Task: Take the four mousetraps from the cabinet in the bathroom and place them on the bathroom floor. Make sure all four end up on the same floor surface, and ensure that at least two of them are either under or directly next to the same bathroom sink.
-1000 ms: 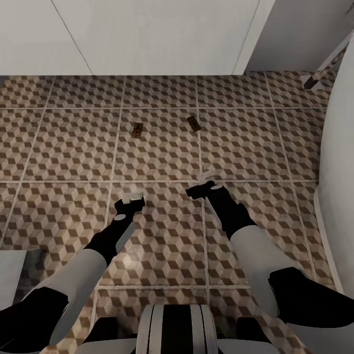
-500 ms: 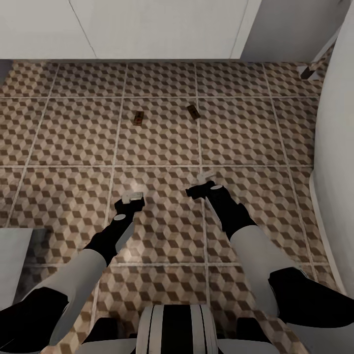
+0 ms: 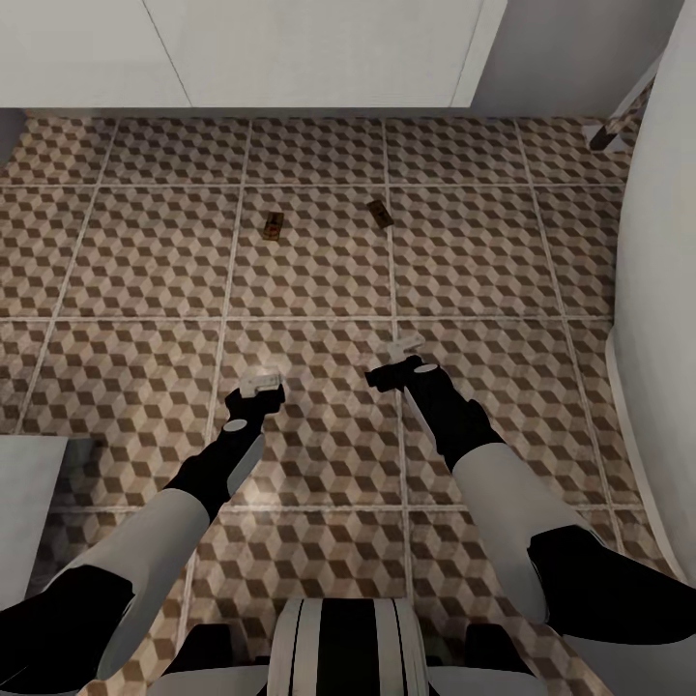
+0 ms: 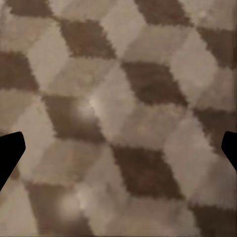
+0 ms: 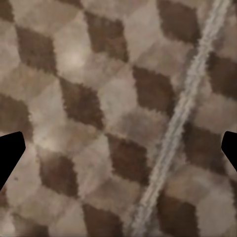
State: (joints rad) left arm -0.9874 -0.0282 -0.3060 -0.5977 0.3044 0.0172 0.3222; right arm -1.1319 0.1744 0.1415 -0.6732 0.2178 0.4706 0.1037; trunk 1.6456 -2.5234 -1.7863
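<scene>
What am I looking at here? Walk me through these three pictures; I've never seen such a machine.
It is a simulated two-armed robot. The large picture looks down from its head: its left hand and right hand hang above the patterned bathroom floor. Two mousetraps lie there, one left of the other, apart. The two close-ups come from cameras at each wrist, looking down at tiles; dark fingertips at the edges stand wide apart. Both hands are open and empty.

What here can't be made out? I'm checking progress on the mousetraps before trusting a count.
- Two mousetraps lie on the bathroom floor; too small in the head view to read their metal parts.
- White unit beyond them: cut off by the top edge.
- Left gripper and right gripper: pale, blurred fingers; the wrist views show dark fingertips wide apart.
</scene>
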